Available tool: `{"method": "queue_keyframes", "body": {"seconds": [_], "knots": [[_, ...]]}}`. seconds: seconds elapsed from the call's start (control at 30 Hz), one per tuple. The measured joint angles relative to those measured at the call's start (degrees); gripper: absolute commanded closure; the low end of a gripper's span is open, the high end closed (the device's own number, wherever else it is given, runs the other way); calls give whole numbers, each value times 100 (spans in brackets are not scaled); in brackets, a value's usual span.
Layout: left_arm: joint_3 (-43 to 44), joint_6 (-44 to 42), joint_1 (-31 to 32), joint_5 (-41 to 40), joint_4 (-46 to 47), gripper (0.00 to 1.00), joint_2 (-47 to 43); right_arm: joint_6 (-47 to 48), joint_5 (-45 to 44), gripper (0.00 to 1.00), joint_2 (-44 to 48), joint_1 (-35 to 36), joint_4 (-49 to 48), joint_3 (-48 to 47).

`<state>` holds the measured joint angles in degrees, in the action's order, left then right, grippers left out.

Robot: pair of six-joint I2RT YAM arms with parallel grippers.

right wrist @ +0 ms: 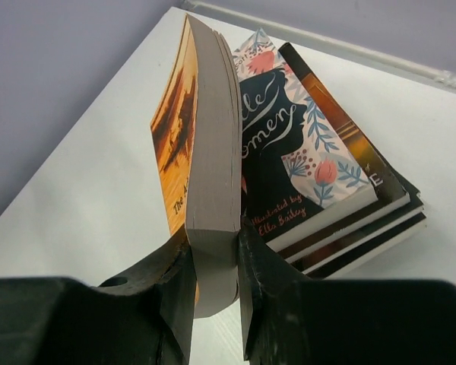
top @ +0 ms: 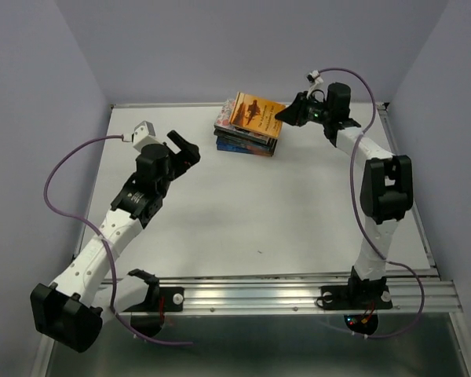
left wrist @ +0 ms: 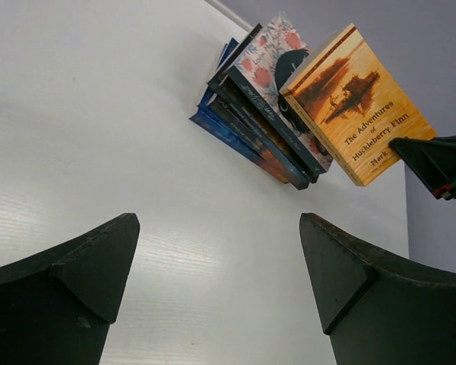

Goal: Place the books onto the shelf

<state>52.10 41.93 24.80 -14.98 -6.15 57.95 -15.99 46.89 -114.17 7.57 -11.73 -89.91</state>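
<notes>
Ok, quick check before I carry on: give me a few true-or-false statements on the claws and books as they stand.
1. The right claw is clamped on the orange Huckleberry Finn book. True.
2. The left claw is shut on a book. False: it is open, empty and apart from the stack.
3. The orange book lies flat on the stack. False: it is held tilted up on edge.
4. The floral-cover book tops the stack. True.

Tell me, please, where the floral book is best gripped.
Probably the short page edge nearest the right pincer, approached level from there: the floral book lies flat atop the stack, skewed, that edge bare. The book beneath juts out, so wedge in.
</notes>
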Motion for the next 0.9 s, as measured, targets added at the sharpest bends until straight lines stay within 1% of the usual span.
{"method": "queue_keyframes", "body": {"seconds": [0.1,0.17,0.2,0.27,0.3,0.33,0.4,0.43,0.47,0.53,0.57,0.77,0.9], "knots": [[0,-17,-243,94,-87,1,85,-87,94,98,-575,66,55,-612],[0,-20,-341,151,-105,1,140,-195,68,92,-946,127,61,-914],[0,-20,-393,184,-114,1,166,-232,48,91,-1029,140,72,-973],[0,-17,-483,254,-140,1,208,-391,7,85,-1217,155,72,-1056],[0,-17,-516,275,-151,1,216,-455,4,80,-1261,157,70,-1067],[0,-17,-564,299,-153,1,221,-501,2,70,-1281,155,70,-1080],[0,-15,-634,330,-153,1,223,-597,2,61,-1298,155,68,-1088],[0,-15,-662,345,-153,1,223,-627,-2,37,-1298,155,61,-1088],[0,-13,-693,361,-153,1,223,-678,-28,25,-1298,155,59,-1091],[0,-13,-752,391,-162,1,225,-737,-101,6,-1298,155,55,-1091],[0,-13,-778,404,-166,1,225,-767,-153,0,-1298,155,59,-1088],[0,-11,-852,417,-190,1,225,-774,-540,0,-1281,155,107,-1086],[0,-11,-861,376,-201,1,223,-761,-1132,0,-966,155,339,-881]]}}
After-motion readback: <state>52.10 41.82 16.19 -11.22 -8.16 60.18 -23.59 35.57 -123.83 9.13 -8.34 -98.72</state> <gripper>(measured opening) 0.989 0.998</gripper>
